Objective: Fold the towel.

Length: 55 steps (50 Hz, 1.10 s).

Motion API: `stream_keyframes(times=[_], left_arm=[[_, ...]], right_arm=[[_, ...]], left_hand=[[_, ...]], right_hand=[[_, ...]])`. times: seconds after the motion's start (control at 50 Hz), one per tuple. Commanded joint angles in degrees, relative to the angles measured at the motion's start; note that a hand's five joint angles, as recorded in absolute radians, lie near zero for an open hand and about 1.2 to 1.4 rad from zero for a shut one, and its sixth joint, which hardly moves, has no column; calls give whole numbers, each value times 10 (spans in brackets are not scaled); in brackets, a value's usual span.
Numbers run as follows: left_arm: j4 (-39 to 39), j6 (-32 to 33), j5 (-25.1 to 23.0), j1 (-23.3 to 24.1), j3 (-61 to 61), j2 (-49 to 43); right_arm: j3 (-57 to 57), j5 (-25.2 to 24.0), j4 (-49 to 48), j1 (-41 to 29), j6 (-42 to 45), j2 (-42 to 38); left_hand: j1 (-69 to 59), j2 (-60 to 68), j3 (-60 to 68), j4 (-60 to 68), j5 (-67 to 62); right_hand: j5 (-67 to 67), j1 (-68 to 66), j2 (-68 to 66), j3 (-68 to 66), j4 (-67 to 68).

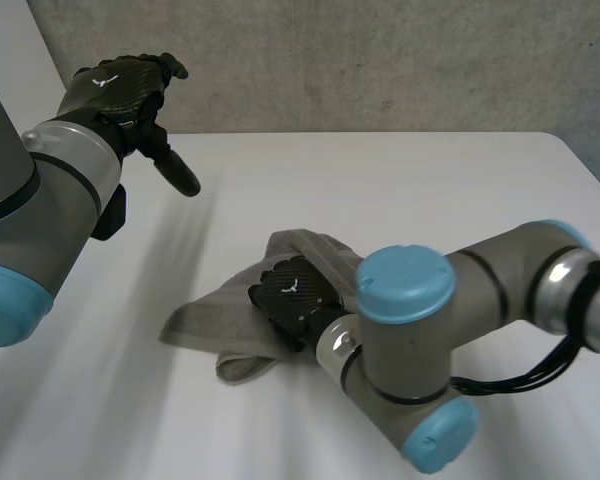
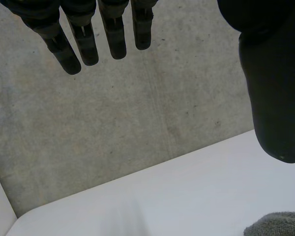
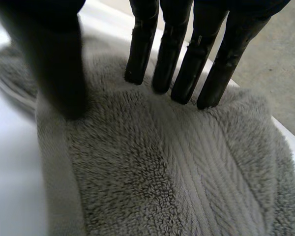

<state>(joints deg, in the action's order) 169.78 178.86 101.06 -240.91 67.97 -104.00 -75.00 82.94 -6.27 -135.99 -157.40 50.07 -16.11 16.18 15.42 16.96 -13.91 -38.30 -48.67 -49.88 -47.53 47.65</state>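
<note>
head view: crumpled grey terry-cloth towel (image 1: pixel 205 320) lies near the middle of the flat white table (image 1: pixel 400 180), a little toward 6 o'clock from its centre. long axis runs roughly 8 o'clock to 2 o'clock. the 8 o'clock end is a flat, loose flap spread on the table. the 2 o'clock end is bunched higher, with a ribbed band folded over. a small lobe sticks out toward 6 o'clock.

right hand (image 1: pixel 292 290), black, rests on top of the towel at about its middle, palm down, fingers aimed toward 10 o'clock. right wrist view: the fingers (image 3: pixel 179 49) are straight and side by side, tips set into the pile of the towel (image 3: pixel 187 172), thumb spread apart and also down on the cloth. nothing pinched or curled round; the hand is flat and wide, only pressing.

left hand (image 1: pixel 120 90), black, is held up off the table at 10 o'clock from the towel, well apart from it, in front of the grey concrete wall (image 1: pixel 380 60). left wrist view: fingers (image 2: pixel 113 29) straight, thumb wide of them, holding nothing. an edge of the towel (image 2: pixel 278 223) shows beyond the thumb tip, not touching it.
</note>
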Motion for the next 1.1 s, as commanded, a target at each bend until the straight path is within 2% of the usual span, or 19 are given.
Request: stream_keyframes(times=[0.02,0.14,0.18,0.26,0.3,0.36,0.42,0.54,0.56,0.58,0.6,0.64,0.66,0.7,0.72,0.76,0.88,0.96,1.1], left_arm=[[0,0,0,-4,5,0],[0,0,-2,-5,6,-1],[-1,0,-7,-5,7,-1],[-1,0,-8,-4,7,-1],[-1,0,-8,-4,8,-1],[0,0,-8,-1,14,-3],[0,0,-8,4,23,-12],[0,0,-9,34,33,-52],[0,0,-8,54,33,-66],[-1,1,-8,73,34,-82],[-1,1,-8,73,34,-82],[-1,1,-9,105,35,-109],[-1,1,-9,105,35,-110],[-2,1,-10,131,37,-132],[-2,1,-10,131,37,-132],[-2,1,-11,144,37,-141],[10,-1,-37,178,51,-171],[50,-1,-39,199,52,-199],[107,0,-39,205,48,-232]], right_arm=[[48,92,-23,8,5,-16],[35,107,-23,27,-7,79],[2,103,-19,78,-19,143],[-35,94,-11,120,-22,199],[-83,68,5,154,-20,234],[-109,55,12,181,-19,247],[-170,22,13,279,-21,272],[-218,-24,16,346,-19,272],[-219,-24,16,346,-19,272],[-225,-29,16,351,-18,272],[-226,-29,16,351,-18,272],[-236,-32,16,361,-19,271],[-236,-32,16,361,-19,271],[-246,-34,16,370,-19,272],[-246,-34,16,370,-19,272],[-253,-40,16,370,-19,277],[-269,-43,13,368,-14,296],[-294,-59,5,355,-2,316],[-309,-88,-12,301,4,311]], left_hand=[[47,-48,-40,-56,125],[49,-50,-42,-57,127],[49,-50,-42,-57,127],[49,-50,-42,-57,127],[49,-50,-42,-57,127],[49,-50,-42,-57,127],[49,-50,-42,-57,127],[49,-50,-42,-57,127],[47,-48,-40,-56,125],[44,-45,-37,-52,122],[44,-45,-37,-52,122],[41,-41,-34,-49,118],[40,-41,-34,-49,118],[35,-36,-29,-44,113],[35,-36,-28,-44,113],[34,-34,-27,-42,112],[32,-33,-25,-41,110],[32,-33,-25,-41,110],[30,-31,-23,-39,108]], right_hand=[[-317,-313,-301,-325,323],[-317,-313,-301,-325,323],[-317,-313,-301,-325,323],[-317,-313,-301,-325,323],[-317,-313,-301,-325,323],[-317,-313,-301,-325,323],[-317,-313,-301,-325,323],[-286,-282,-270,-294,292],[-286,-282,-270,-293,292],[-224,-220,-208,-232,231],[-223,-220,-208,-231,230],[-80,-76,-64,-87,86],[-79,-75,-63,-86,85],[147,151,163,140,-141],[148,152,164,141,-142],[274,278,290,266,-267],[330,334,346,322,-324],[333,337,349,326,-327],[333,337,349,326,-327]])
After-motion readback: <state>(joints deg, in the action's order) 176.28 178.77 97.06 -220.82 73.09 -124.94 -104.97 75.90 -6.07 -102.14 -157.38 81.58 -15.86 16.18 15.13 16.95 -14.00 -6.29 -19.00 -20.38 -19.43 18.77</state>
